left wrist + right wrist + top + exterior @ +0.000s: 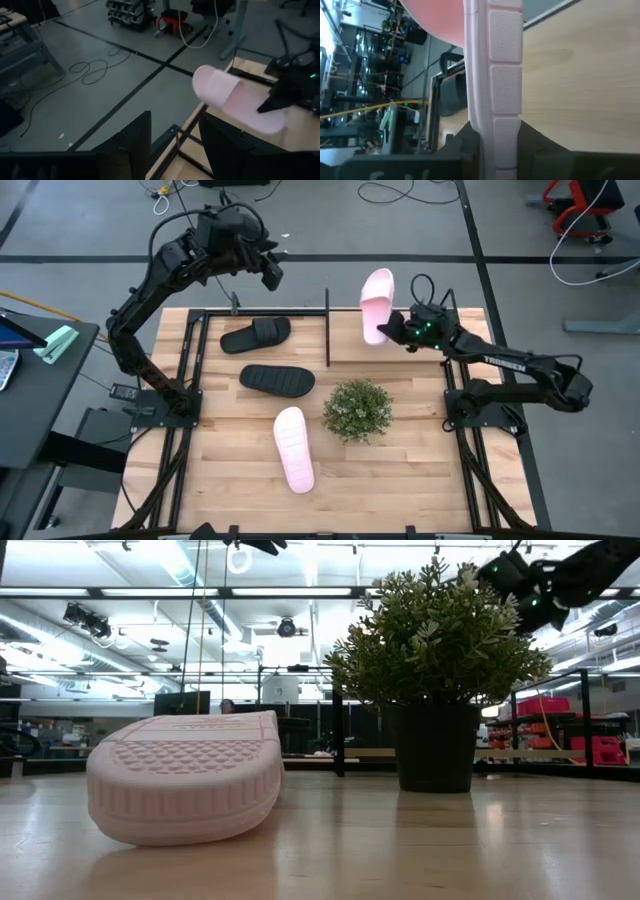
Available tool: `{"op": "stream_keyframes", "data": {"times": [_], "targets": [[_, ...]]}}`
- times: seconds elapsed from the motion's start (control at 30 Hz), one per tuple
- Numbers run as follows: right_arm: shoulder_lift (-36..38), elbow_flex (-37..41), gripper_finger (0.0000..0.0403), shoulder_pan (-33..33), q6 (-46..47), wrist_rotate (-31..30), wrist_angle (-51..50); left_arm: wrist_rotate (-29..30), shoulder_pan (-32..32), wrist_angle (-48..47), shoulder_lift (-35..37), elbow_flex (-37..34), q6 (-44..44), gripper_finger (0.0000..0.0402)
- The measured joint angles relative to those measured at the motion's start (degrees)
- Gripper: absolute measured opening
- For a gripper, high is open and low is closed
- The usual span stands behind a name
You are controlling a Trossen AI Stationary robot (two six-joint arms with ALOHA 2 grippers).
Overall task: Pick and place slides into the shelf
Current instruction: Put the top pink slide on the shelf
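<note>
A pale pink slide [377,302] is in my right gripper [397,330], over the right half of the black-bar shelf [327,330]; the left wrist view also shows this slide [227,97]. One black slide [256,334] lies in the shelf's left half. A second black slide [277,379] lies just on its near side. The other pink slide [294,448] rests sole up on the table near the front, large in the low view [185,775]. My left gripper [270,268] is open, raised above the shelf's far left corner, its fingers [127,145] empty. My right gripper [492,150] pinches the pink slide's sole by its side edge [495,100], one finger on each face, close to the slide's near end. The fingers come level from the table's right, across the slide. The slide is lifted clear and stretches toward the far edge.
A small green potted plant [357,409] stands on the table between the near pink slide and my right arm's base, tall in the low view [435,690]. An upright shelf bar [327,310] divides the shelf. The wooden tabletop [400,480] lies bare at the near right.
</note>
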State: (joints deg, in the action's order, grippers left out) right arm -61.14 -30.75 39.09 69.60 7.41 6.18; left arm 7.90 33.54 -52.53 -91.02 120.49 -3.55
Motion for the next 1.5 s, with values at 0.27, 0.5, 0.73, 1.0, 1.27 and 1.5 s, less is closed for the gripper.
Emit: {"op": "stream_keyframes", "data": {"times": [0.27,0.5,0.73,1.0,1.27,1.5], "targets": [[-6.3,-3.2,0.0070,-0.5,0.3,5.1,3.9,-1.8,0.0,0.4,0.0,0.0,1.2,0.0167],[-12.2,-7.1,0.0069,-1.0,-0.6,8.7,3.7,-1.8,0.0,0.4,0.0,0.0,1.9,0.0163],[-17.6,-8.3,0.0069,-1.0,0.9,11.2,4.2,-1.8,0.0,0.0,0.0,0.0,1.9,0.0161],[-22.2,-8.3,0.0069,-1.0,4.7,13.5,9.3,-1.8,0.0,0.0,-0.1,0.0,3.0,0.0156],[-25.4,-8.3,0.0069,-0.1,7.3,17.1,15.7,-1.8,0.0,-0.1,-0.1,0.0,2.9,0.0151],[-27.0,-8.3,0.0069,1.2,8.6,17.1,18.7,-1.8,0.0,-0.6,-0.1,0.0,2.9,0.0152]]}}
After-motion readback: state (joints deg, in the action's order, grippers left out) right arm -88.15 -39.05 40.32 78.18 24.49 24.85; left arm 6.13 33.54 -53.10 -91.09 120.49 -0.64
